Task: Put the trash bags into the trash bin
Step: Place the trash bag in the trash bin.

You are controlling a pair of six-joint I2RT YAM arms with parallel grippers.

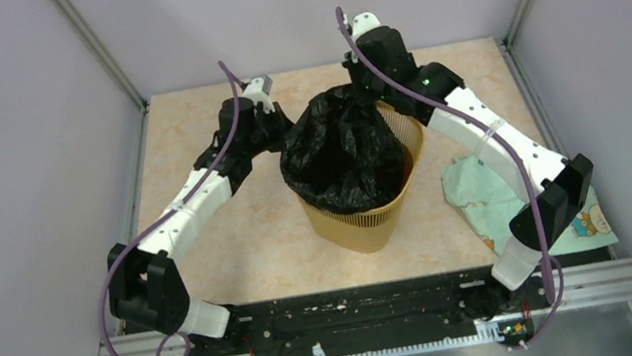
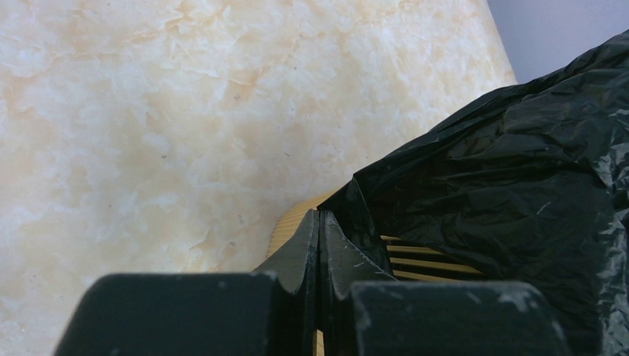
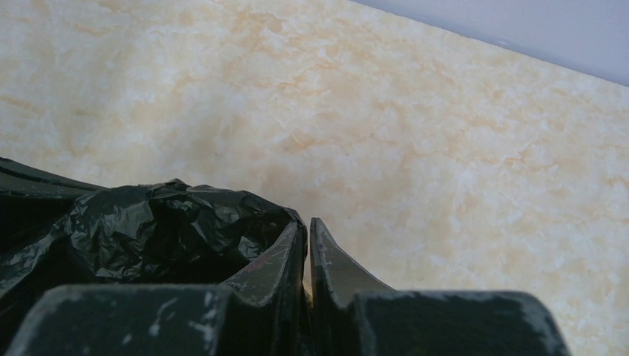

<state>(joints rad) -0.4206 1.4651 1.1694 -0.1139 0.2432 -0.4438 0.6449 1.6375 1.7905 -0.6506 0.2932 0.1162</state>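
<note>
Between left pincer (image 2: pixel 320 215) and right pincer (image 3: pixel 306 222) stands one tapered, slotted yellow plastic bin (image 1: pixel 366 222), lined with one crinkled glossy black bag (image 1: pixel 341 151). Left pincer is clamped on the bag's edge; right pincer is almost together, and I cannot tell whether it grips.

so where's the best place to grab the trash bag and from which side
Take the loose crinkled edge of the trash bag on the right side, where the rim of the bin shows bare. Come from outside on the right, with the fingers pinching the thin film. It will probably bunch easily.
</note>
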